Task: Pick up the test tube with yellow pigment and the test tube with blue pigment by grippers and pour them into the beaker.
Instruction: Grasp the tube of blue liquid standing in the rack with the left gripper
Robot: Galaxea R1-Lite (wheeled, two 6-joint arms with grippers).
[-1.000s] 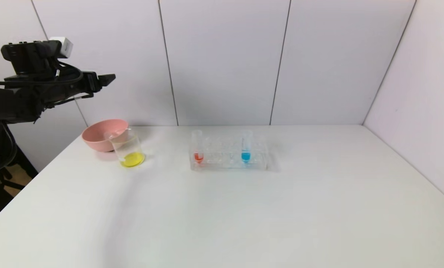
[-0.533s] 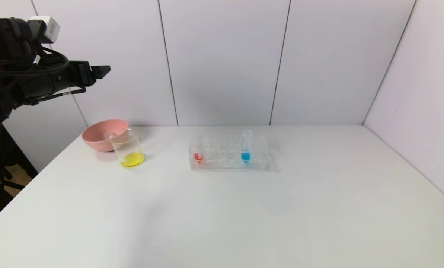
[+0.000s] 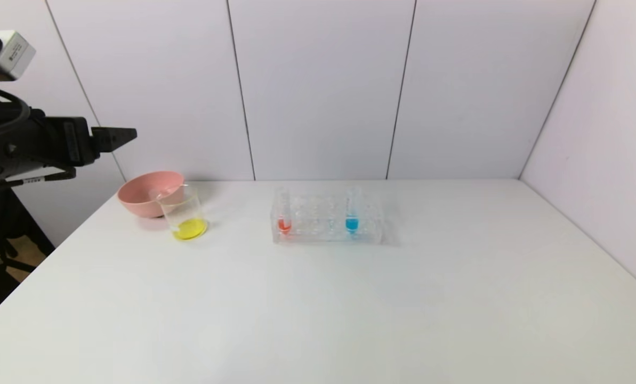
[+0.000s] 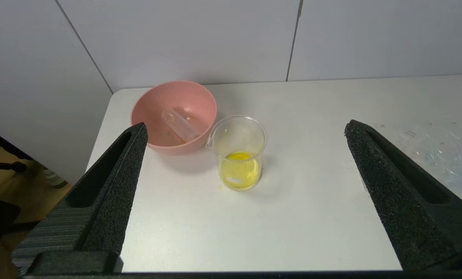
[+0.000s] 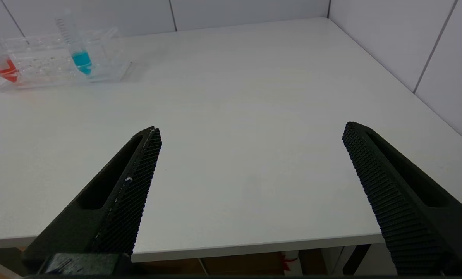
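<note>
Blue-pigment test tube upright in clear tube rack: light, slick, fragile glass; best gripped near upper wall, gently. Left gripper and right gripper wide open, empty. Beaker holds yellow.

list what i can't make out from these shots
- Right gripper: absent from the head view, beyond its frame; only its open fingers show in the right wrist view.
- Empty tube in the pink bowl: clear in the left wrist view, but hidden in the head view by the bowl wall and beaker.
- Blue tube: cut off by the frame edge in the left wrist view.
- Rack: its hole count is too small to tell.
</note>
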